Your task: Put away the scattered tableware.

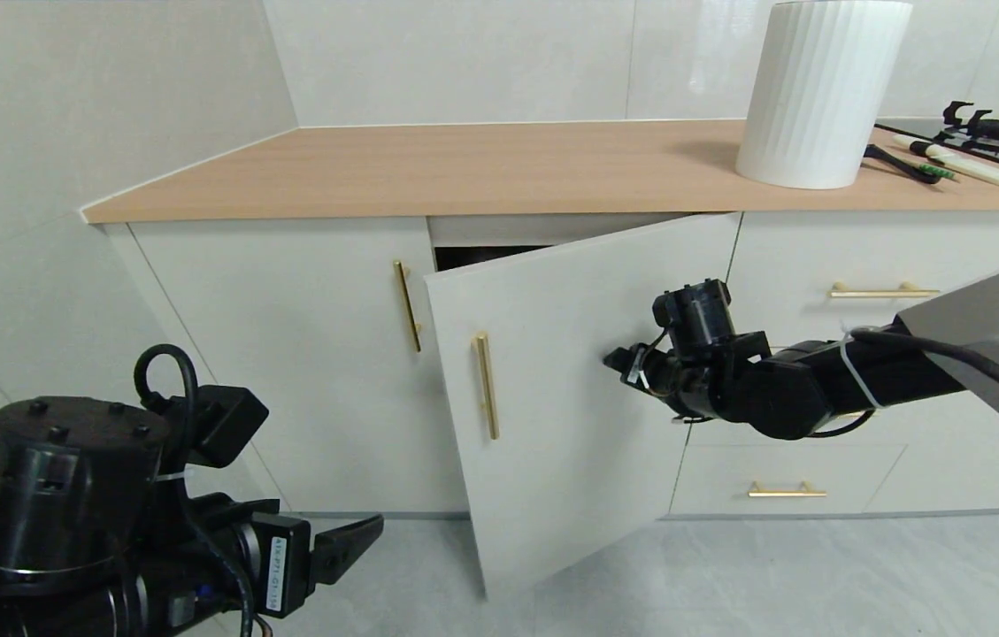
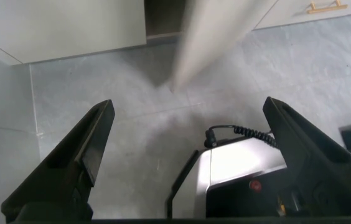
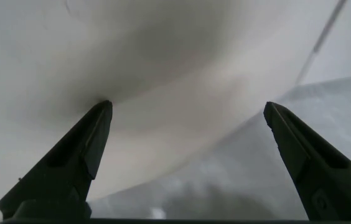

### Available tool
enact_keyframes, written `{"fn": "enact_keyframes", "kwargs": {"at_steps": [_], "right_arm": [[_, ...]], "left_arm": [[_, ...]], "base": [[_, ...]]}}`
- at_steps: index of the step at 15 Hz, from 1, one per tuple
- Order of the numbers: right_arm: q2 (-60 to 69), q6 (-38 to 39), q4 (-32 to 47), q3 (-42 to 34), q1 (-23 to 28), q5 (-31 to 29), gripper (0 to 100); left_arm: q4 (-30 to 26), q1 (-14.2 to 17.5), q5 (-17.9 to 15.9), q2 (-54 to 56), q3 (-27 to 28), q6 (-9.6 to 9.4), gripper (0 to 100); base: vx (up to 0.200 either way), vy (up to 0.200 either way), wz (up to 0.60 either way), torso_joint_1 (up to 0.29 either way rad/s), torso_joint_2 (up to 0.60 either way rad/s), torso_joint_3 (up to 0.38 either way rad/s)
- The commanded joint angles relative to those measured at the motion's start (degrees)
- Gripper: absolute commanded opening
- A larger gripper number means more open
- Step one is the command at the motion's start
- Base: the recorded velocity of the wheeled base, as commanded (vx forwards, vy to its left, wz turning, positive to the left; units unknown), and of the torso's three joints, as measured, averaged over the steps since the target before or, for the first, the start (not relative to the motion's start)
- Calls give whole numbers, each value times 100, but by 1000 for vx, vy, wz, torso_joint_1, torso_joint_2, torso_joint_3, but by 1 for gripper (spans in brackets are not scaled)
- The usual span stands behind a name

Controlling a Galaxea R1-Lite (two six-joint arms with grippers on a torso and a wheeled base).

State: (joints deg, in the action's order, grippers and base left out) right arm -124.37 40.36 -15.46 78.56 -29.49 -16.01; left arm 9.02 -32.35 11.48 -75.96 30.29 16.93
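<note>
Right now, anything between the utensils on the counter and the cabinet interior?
Yes: the cabinet door is only partly open and screens most of the opening; the right gripper sits at its front face, open.

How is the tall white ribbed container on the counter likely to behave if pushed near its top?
The white ribbed container stands tall and upright, so a high push would probably tip rather than slide it. It looks rigid, perhaps ceramic, so possibly heavy and breakable. Its vertical ribs may help grip.
</note>
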Motion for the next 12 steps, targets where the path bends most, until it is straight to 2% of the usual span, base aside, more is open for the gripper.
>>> {"fn": "enact_keyframes", "kwargs": {"at_steps": [1, 4, 8, 12], "right_arm": [[-140, 15, 8, 142, 57, -25, 100], [-246, 147, 8, 380, 198, -104, 100], [-615, 455, 16, 995, 391, -623, 100], [-720, 719, 16, 1320, 576, -746, 100]], "left_arm": [[3, 1, 3, -7, -6, 3, 100], [3, 1, 3, -15, -6, 3, 100], [3, 1, 3, -51, -15, 3, 100], [3, 1, 3, -51, -15, 3, 100]], "base": [[0, 0, 0, 0, 0, 0], [0, 0, 0, 0, 0, 0], [0, 0, 0, 0, 0, 0], [0, 0, 0, 0, 0, 0]]}}
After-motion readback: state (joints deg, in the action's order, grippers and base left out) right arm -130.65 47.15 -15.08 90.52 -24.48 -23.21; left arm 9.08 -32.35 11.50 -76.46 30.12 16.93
